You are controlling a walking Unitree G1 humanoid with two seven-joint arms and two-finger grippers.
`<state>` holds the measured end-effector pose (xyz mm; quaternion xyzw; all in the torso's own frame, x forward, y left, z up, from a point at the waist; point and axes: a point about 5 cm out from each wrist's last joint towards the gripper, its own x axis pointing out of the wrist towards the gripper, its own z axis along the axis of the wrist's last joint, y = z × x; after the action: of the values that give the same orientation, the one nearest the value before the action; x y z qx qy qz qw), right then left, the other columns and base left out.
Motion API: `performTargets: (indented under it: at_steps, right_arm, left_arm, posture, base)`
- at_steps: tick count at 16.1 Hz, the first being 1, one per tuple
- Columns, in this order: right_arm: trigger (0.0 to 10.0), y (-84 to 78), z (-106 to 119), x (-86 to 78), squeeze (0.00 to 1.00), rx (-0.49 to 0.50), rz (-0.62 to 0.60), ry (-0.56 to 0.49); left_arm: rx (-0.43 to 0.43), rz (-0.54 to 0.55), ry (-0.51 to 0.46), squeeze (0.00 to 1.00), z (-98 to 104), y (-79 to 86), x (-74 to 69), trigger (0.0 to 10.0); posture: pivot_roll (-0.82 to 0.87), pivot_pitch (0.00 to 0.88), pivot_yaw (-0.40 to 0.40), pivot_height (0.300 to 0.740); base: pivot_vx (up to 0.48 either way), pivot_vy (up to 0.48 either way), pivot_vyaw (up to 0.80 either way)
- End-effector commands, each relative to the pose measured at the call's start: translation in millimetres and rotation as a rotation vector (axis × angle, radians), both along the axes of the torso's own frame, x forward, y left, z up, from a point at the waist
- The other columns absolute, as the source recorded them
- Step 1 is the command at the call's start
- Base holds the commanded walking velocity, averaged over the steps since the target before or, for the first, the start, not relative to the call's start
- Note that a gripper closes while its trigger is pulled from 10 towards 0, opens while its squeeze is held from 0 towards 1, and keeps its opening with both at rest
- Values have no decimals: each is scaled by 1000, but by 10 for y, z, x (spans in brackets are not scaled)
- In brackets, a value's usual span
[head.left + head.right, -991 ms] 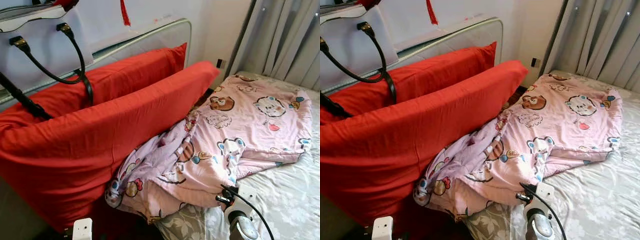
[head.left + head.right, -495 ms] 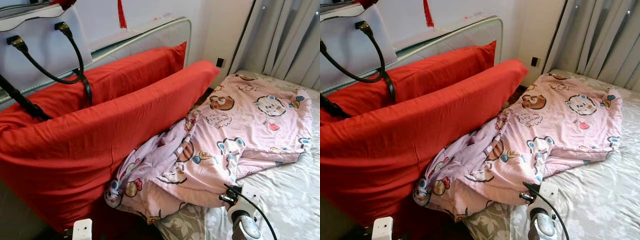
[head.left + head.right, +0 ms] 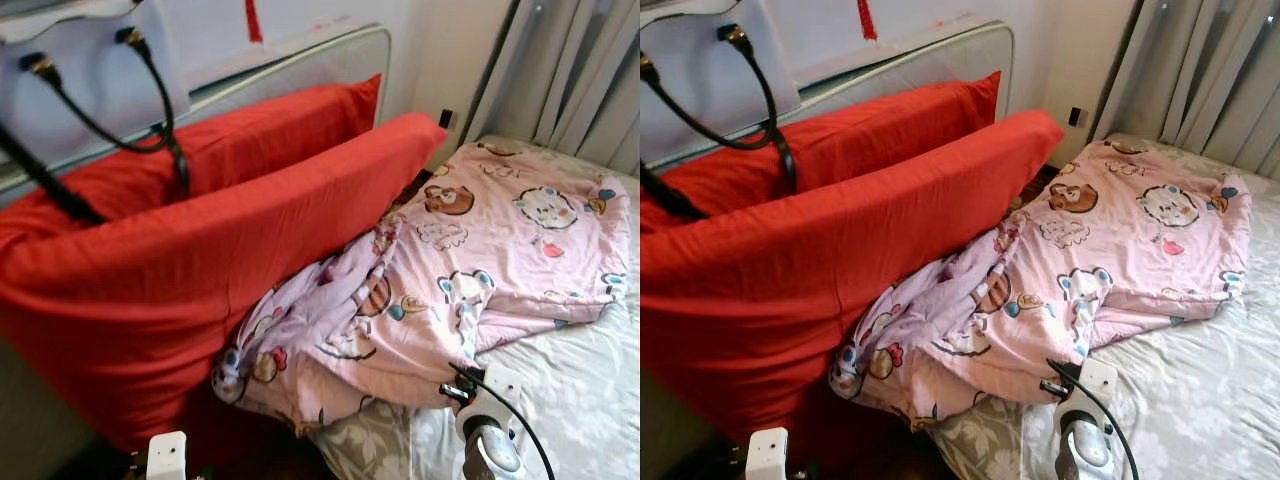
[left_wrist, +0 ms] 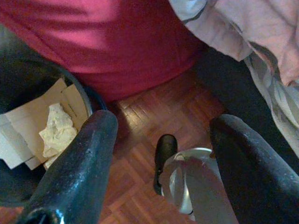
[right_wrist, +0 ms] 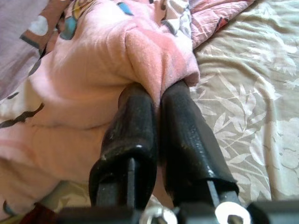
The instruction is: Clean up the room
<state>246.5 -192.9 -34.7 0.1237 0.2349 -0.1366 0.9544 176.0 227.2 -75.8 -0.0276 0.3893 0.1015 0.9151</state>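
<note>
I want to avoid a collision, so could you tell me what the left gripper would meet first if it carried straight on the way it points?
Probably the wooden parquet floor straight ahead of the open left gripper, between the waste bin and the bed; depth is unclear.

Your two head views look forward and down from above the bed's edge, facing the red pillows (image 3: 230,250) and the pink blanket (image 3: 470,270), with the headboard (image 3: 940,50) and curtains (image 3: 580,80) beyond. They share nearly the whole scene, the right eye's picture shifted slightly sideways.

Your left wrist view looks down along the left hand (image 4: 159,154) at the wooden floor (image 4: 154,116), a bin (image 4: 28,135) beside one finger and the pillow's underside ahead.

Your right wrist view sits very close, looking along the right hand (image 5: 156,100) into the blanket's fold, the floral sheet (image 5: 247,107) beside it. It shares blanket and sheet with the head views.
</note>
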Motion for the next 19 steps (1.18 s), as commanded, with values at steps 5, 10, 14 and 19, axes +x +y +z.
performTargets:
  at_steps: [5,10,14,19]
  right_arm:
    - [10000,-19,0,-4,0,-5,-9,1]
    - [10000,-307,109,22,0,-102,-145,-37]
    - [10000,-421,215,72,0,-166,-199,-87]
    - [10000,-269,262,141,0,-183,-126,-140]
  left_arm:
    - [1,-9,23,0,-27,-2,-51,10000]
    - [2,-11,22,0,-26,-2,-50,10000]
    - [3,-18,21,0,-25,1,-50,10000]
    - [3,-17,18,0,-23,8,-51,10000]
  posture:
    - [58,0,-38,737]
    - [59,0,-39,737]
    - [59,0,-38,737]
    - [60,0,-40,737]
  base:
    - [-295,0,0]
    - [-296,0,0]
    - [-294,0,0]
    - [-234,0,0]
